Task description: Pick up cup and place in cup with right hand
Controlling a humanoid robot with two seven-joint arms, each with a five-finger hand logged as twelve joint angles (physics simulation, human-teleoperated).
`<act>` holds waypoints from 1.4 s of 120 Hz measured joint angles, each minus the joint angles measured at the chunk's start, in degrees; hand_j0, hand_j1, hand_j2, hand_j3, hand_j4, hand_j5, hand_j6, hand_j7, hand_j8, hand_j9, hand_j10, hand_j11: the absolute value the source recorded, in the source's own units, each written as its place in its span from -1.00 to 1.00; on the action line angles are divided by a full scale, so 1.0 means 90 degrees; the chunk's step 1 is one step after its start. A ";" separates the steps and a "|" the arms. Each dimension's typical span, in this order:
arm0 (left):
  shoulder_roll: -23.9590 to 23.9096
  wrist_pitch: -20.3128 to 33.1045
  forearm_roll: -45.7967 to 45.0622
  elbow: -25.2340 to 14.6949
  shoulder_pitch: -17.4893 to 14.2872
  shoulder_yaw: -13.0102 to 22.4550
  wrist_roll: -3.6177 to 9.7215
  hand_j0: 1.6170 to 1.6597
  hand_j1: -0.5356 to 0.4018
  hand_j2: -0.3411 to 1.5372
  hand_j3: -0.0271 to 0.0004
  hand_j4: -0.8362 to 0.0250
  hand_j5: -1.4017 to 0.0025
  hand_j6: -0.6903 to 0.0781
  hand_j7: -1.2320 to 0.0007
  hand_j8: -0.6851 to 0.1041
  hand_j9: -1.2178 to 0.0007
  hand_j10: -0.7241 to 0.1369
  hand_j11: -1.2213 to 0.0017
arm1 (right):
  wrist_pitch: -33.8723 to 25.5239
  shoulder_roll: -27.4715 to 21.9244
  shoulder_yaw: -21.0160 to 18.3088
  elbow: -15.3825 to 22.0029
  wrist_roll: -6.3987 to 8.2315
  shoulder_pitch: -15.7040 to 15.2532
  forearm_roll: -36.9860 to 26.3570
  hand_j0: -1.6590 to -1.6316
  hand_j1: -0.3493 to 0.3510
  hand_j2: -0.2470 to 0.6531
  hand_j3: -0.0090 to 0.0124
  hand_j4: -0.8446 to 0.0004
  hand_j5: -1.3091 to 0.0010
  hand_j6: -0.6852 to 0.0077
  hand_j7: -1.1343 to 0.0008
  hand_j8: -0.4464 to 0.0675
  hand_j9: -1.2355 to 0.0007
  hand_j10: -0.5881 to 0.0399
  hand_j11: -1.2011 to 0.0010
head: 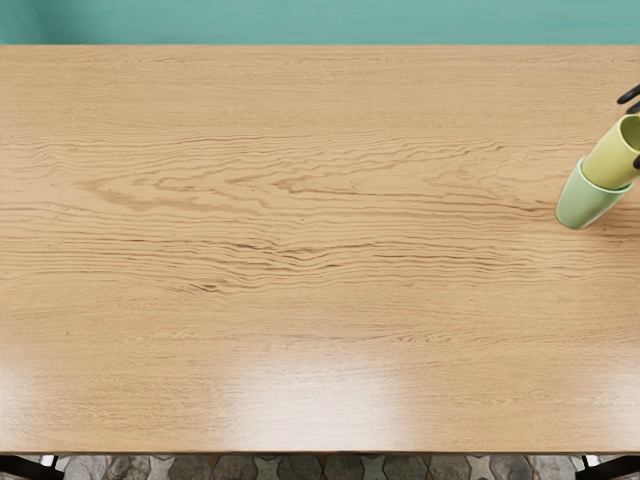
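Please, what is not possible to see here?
Head view: most of the right hand, cut off by the right edge; its hold is unclear.
Head view: part of the yellow cup, cut off there too.
Head view: the yellow cup's base, hidden by the green cup.

The table [300, 240] allows passage left of the obstructing green cup [582, 202] and yellow cup [607, 162].
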 joint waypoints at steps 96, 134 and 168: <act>0.0000 0.0000 0.0000 0.0000 0.0000 0.0000 0.0000 0.92 0.86 -0.63 0.96 0.91 0.98 0.76 0.97 0.70 0.97 0.65 0.97 | 0.0595 0.0692 0.1004 0.0124 -0.0077 0.0072 0.2272 -0.93 -0.98 -0.45 -0.16 0.97 0.98 0.94 0.98 0.70 0.98 0.84 0.98; 0.0000 0.0000 0.0000 0.0000 0.0000 0.0000 0.0000 0.92 0.86 -0.63 0.97 0.91 0.98 0.76 0.97 0.70 0.97 0.65 0.97 | 0.0572 0.0881 0.1123 0.1094 -0.0086 0.0095 0.3197 -0.93 -0.99 -0.45 -0.16 0.99 0.99 0.97 0.99 0.72 0.99 0.86 0.99; 0.0000 0.0000 0.0000 0.0000 -0.0008 0.0001 0.0000 0.92 0.86 -0.63 0.97 0.91 0.98 0.76 0.97 0.71 0.97 0.65 0.97 | 0.0519 0.1411 0.1161 0.1528 -0.0080 0.0051 0.3361 -0.93 -1.00 -0.45 -0.16 1.00 1.00 0.97 1.00 0.73 1.00 0.87 1.00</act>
